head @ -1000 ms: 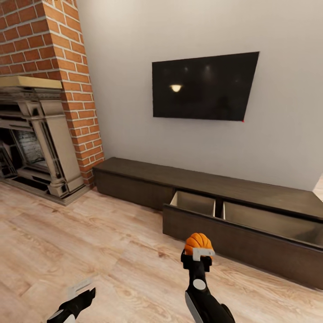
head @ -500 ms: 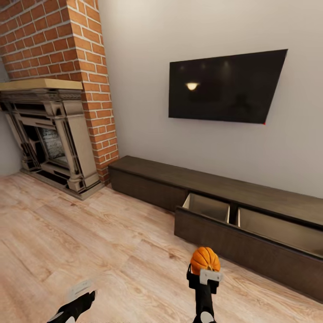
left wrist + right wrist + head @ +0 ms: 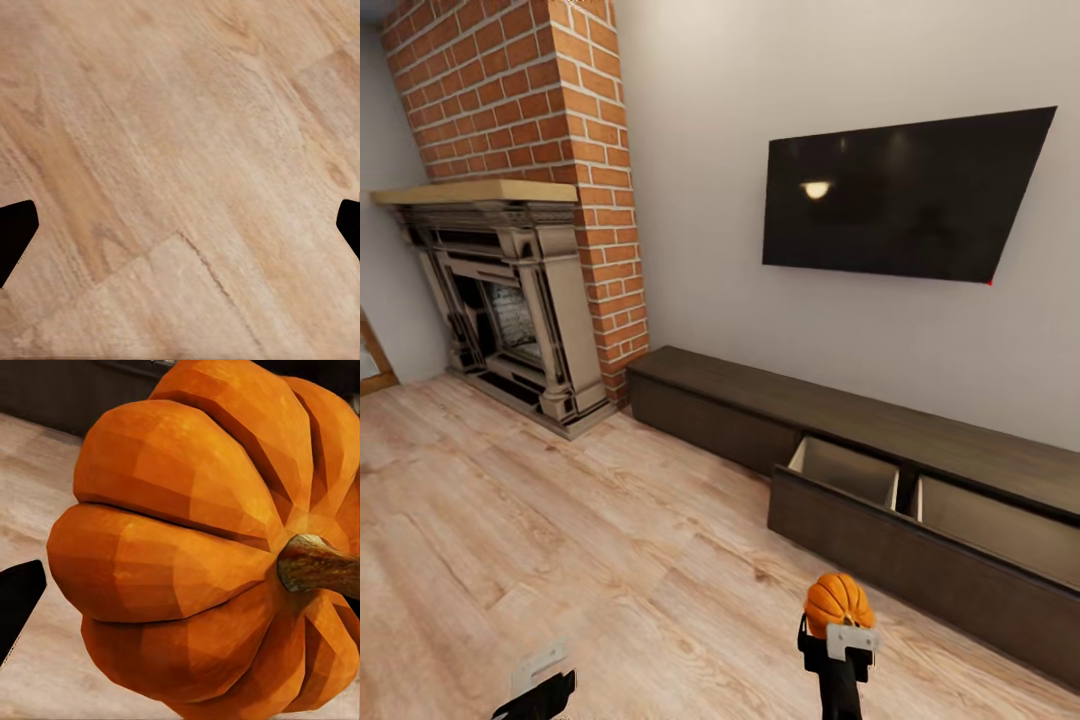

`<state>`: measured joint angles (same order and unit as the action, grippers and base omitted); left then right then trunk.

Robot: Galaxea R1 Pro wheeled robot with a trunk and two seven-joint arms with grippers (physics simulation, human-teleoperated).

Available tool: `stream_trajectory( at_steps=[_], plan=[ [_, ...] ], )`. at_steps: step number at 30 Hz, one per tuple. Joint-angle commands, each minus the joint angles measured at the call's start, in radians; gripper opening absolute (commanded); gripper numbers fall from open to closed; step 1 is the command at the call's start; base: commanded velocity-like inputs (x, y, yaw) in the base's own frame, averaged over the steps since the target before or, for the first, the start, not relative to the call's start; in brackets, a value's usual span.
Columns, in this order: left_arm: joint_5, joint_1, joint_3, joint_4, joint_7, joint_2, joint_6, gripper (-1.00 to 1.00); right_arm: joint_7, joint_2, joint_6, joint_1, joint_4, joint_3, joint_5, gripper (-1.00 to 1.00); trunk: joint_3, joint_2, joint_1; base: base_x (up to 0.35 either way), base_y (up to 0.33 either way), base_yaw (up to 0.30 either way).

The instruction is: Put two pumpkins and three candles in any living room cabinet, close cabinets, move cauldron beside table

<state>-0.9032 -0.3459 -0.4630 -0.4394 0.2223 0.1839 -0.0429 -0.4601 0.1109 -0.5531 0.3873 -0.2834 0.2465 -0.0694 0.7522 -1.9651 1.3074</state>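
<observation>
Pumpkin (image 3: 837,603) gripped in right end effector (image 3: 840,632), lower centre-right; left end effector (image 3: 180,225) wide, empty; next move likely: keep turning left, away from open cabinet (image 3: 880,520) drawer.

Domestic living room, rendered in simulation. Observed: light wood plank floor (image 3: 540,540); red brick chimney (image 3: 550,120) above an ornate fireplace (image 3: 510,310) with a pale mantel shelf; dark flat television (image 3: 905,195) mounted on a plain grey wall (image 3: 710,150); long, low dark brown cabinet (image 3: 760,400) set against that wall beneath the television, one drawer (image 3: 845,475) found pulled out with pale wood interior showing. Wood-framed edge noted at far left.
</observation>
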Motion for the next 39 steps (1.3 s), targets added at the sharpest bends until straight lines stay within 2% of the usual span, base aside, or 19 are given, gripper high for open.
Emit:
stream_trajectory(
  at_steps=[1, 4, 11, 26, 31, 39],
  plan=[
    [-0.008, -0.001, -0.008, -0.001, 0.006, 0.001, -0.005, 1.0, -0.005, 0.0, -0.004, 0.001, 0.006, 0.008, -0.007, -1.0, 0.001, 0.0, 0.0, 0.0, 0.0, 0.261],
    [-0.008, -0.001, -0.003, -0.001, 0.006, 0.002, -0.01, 1.0, -0.005, 0.0, -0.004, 0.001, 0.014, 0.008, -0.007, -1.0, 0.001, 0.0, 0.0, 0.0, 0.0, 0.274],
    [-0.009, -0.001, -0.008, 0.001, 0.005, 0.0, -0.074, 1.0, -0.005, 0.001, -0.03, 0.001, 0.015, 0.009, -0.007, -1.0, 0.001, 0.0, 0.0, 0.024, 0.024, 0.28],
    [-0.009, -0.001, -0.009, 0.001, 0.005, 0.0, -0.08, 1.0, -0.005, 0.001, -0.045, 0.001, 0.017, 0.007, -0.009, -1.0, 0.001, 0.0, 0.0, 0.169, 0.197, 0.287],
    [-0.006, -0.001, -0.015, 0.041, 0.002, -0.004, -0.079, 1.0, -0.005, 0.0, -0.045, 0.001, 0.017, 0.007, -0.009, -1.0, 0.001, 0.0, 0.0, 0.166, 0.045, 0.287],
    [-0.003, -0.001, -0.016, 0.054, 0.001, -0.016, -0.078, 1.0, -0.005, 0.001, -0.045, 0.001, 0.041, 0.012, -0.007, -1.0, 0.001, 0.0, 0.0, 0.019, 0.003, 0.287]
  ],
)
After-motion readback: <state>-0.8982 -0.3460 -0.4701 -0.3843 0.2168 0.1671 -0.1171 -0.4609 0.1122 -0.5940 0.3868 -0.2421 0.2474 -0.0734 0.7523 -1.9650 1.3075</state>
